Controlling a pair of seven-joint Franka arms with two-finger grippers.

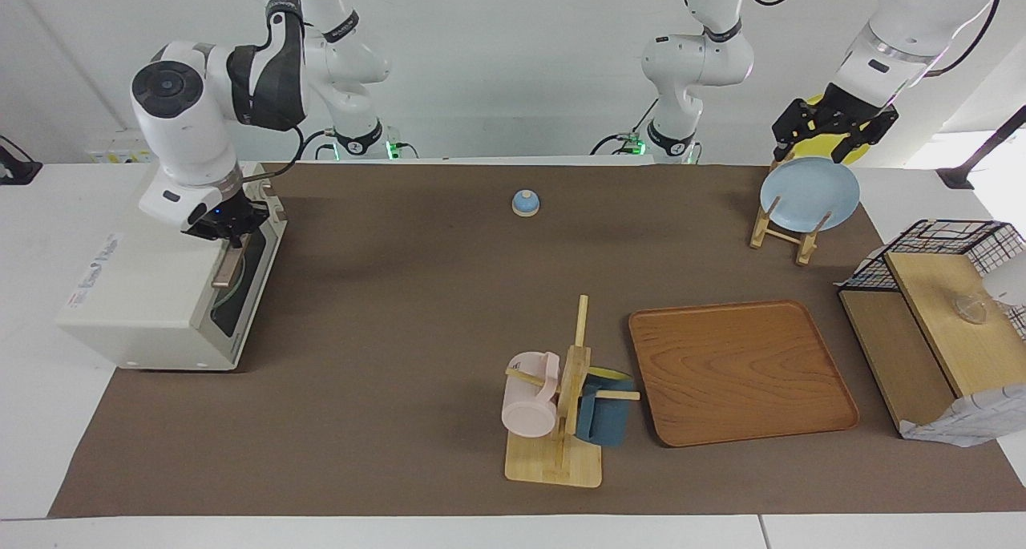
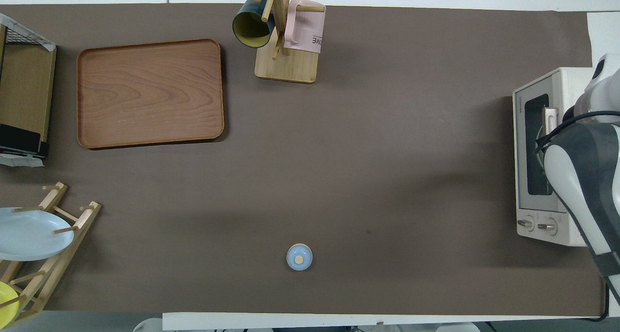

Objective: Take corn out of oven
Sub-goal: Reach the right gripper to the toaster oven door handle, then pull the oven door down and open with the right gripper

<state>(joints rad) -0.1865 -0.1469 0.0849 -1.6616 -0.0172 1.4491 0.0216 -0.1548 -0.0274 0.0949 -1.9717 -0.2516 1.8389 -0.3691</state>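
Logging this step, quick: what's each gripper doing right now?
Right gripper: shut, at the oven door handle.
Left gripper: open, over the plate rack, holding nothing.

A matt brown cloth-like mat (image 1: 385, 333) covers the white tabletop (image 1: 32, 421), smooth and faintly glossy at its bare edges. The oven (image 1: 136, 292) has a smooth cream casing with a soft sheen, a dark glossy glass window (image 2: 533, 148) and a tan bar handle (image 1: 227, 267). The tray (image 1: 741, 373) is wood with strong grain and a satin finish. The mug rack (image 1: 565, 421) and plate rack (image 1: 781, 232) are pale bare wood. The pink mug (image 1: 529, 397) looks matt; the blue plate (image 1: 809, 192) is smooth and glazed. The basket (image 1: 946, 240) is thin black wire. The arms' shells (image 1: 180, 116) are glossy white plastic with black joints.
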